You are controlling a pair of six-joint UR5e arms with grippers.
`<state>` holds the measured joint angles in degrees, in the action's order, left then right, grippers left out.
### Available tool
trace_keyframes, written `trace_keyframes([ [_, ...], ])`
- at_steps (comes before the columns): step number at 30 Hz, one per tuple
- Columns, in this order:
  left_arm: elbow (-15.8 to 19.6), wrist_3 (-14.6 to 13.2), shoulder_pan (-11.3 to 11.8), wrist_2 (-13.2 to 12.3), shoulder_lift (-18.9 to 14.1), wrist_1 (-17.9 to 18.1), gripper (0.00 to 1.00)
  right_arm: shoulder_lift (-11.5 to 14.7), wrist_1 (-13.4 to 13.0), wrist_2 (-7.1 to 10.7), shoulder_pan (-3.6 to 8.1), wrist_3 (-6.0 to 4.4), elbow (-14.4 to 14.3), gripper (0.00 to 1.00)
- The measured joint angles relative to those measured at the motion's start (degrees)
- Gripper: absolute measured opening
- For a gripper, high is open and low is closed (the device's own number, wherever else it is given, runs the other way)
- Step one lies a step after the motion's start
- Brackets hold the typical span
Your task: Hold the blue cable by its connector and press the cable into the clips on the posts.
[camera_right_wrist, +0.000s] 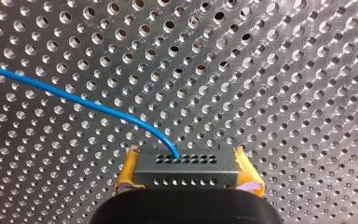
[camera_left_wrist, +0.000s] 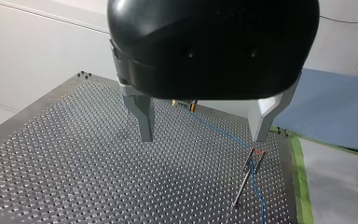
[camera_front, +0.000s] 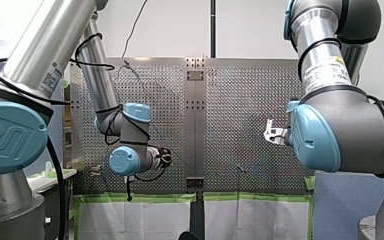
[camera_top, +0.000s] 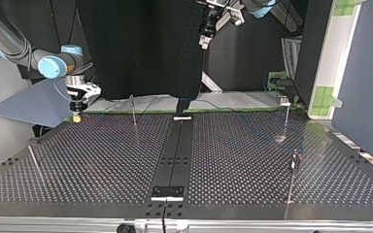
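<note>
In the right wrist view my right gripper (camera_right_wrist: 186, 158) is shut on a grey connector (camera_right_wrist: 186, 176), its yellow pads (camera_right_wrist: 128, 170) on either side. The thin blue cable (camera_right_wrist: 74, 97) leaves the connector and curves away over the perforated table. My left gripper (camera_left_wrist: 203, 137) hangs open above the table with nothing between its metal fingers (camera_left_wrist: 142, 119). Ahead of it the blue cable (camera_left_wrist: 219, 131) runs to a thin post (camera_left_wrist: 242, 184) with a clip (camera_left_wrist: 255, 153), then on past it. In the top view my right gripper (camera_top: 77, 115) is low at the table's far left corner and my left gripper (camera_top: 205, 40) is high up.
Several thin posts stand on the perforated table (camera_top: 102, 160): one far left of centre (camera_top: 133, 110), one far right (camera_top: 286, 116), one nearer right (camera_top: 294, 167), and one leaning at the near left (camera_top: 35, 165). A dark centre strip (camera_top: 175, 150) splits the table. Green tape edges the far side.
</note>
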<state>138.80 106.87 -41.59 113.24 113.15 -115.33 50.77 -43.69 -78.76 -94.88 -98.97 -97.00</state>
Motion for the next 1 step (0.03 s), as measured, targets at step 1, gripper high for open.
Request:
trace_keyframes([
  [1, 0.00, 0.00, 0.00, 0.00, 0.00, 0.00, 1.00, 0.00, 0.00, 0.00, 0.00, 0.00, 0.00, 0.00],
])
